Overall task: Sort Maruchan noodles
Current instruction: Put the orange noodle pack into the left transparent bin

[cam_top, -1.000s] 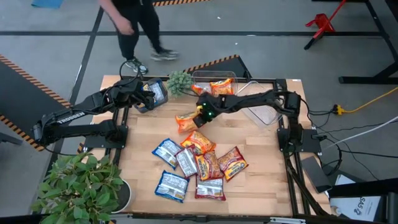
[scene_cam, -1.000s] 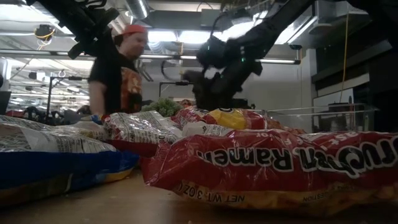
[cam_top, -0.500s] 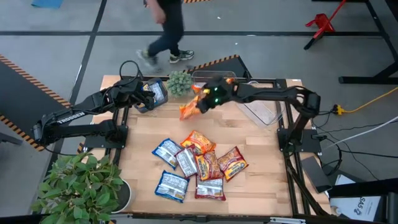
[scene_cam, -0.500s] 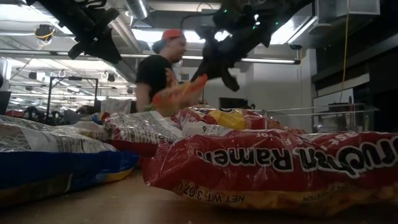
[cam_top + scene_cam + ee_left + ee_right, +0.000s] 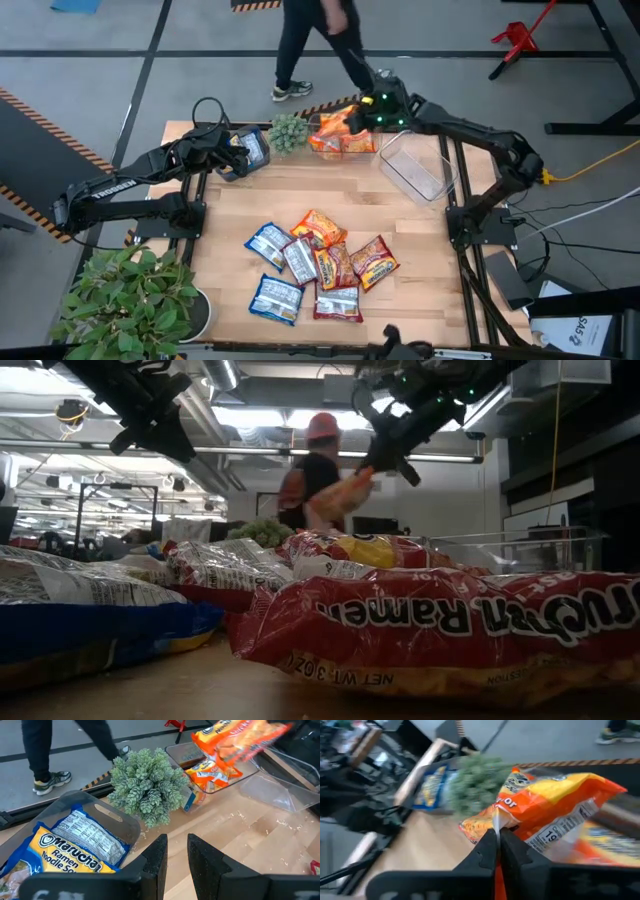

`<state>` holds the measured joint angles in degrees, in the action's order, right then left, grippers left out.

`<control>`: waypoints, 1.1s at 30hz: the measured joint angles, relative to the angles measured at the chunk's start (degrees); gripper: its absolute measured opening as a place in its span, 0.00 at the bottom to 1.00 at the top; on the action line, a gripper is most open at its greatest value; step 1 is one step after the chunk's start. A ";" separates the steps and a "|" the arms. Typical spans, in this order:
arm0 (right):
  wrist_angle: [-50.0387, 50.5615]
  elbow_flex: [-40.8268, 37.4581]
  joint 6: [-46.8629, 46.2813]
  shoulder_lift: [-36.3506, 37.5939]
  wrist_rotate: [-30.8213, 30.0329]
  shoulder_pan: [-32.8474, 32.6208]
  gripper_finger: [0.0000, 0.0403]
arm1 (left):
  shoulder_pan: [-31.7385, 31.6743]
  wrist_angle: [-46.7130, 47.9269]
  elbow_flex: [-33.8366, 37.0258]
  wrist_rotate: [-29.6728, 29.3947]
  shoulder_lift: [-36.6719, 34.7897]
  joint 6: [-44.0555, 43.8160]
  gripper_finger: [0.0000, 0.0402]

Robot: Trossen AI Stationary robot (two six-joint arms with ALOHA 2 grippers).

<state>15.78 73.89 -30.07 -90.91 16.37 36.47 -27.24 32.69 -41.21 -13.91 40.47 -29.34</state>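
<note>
My right gripper (image 5: 364, 112) is shut on an orange Maruchan noodle packet (image 5: 335, 122), held in the air over a clear bin (image 5: 372, 132) at the table's far edge; other orange packets (image 5: 207, 772) lie in that bin. Several blue, orange and red packets (image 5: 315, 265) lie in a heap on the table's near middle. My left gripper (image 5: 177, 851) waits at the far left, raised, fingers a little apart with nothing between them, near a clear bin (image 5: 112, 817) holding a blue packet (image 5: 75, 850). My right gripper pinches the orange packet by one edge (image 5: 496, 824) between its two fingers. The fingers slant downward from the table's right. The packet (image 5: 340, 495) hangs off the fingertips toward the left, lifted clear of table and bin.
A small green plant (image 5: 288, 132) stands between the two far bins. A second clear bin (image 5: 412, 170) lies to the right of the orange one. A person (image 5: 315, 40) walks past behind the far edge. A big potted plant (image 5: 130, 300) stands at the near left corner.
My right gripper has lifted the orange packet off the table's middle, carried it up and toward the far right, and tipped nearer to level, still moving over the far bin. It stayed shut. The person behind the table has walked toward the right.
</note>
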 joint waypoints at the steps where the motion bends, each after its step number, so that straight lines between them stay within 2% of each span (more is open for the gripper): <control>1: 0.55 0.00 0.82 -0.24 0.09 0.81 0.00 | 0.00 0.00 0.00 -0.02 0.01 0.00 0.17; 6: 6.70 -0.02 5.52 -1.52 -0.22 4.16 0.00 | 0.00 0.00 0.00 -0.58 0.01 0.00 0.17; 13: 8.63 -0.02 9.00 -4.72 1.92 7.25 0.00 | 0.00 -0.02 0.00 -1.68 0.00 -0.05 0.17; 23: 16.75 -0.04 14.31 -6.47 0.18 9.87 0.01 | 0.00 -0.02 0.00 -1.73 0.02 -0.50 0.17; 26: 20.33 -0.05 16.41 -6.47 -0.37 9.66 0.07 | 0.01 -0.04 0.00 -1.75 0.01 -0.52 0.17; 33: 22.42 0.39 18.56 -5.71 0.78 9.86 0.31 | 0.02 -0.04 0.00 -1.76 0.00 -0.55 0.17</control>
<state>38.20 74.28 -11.51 -96.62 17.15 46.34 -27.22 32.64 -41.21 -15.68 40.48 -29.89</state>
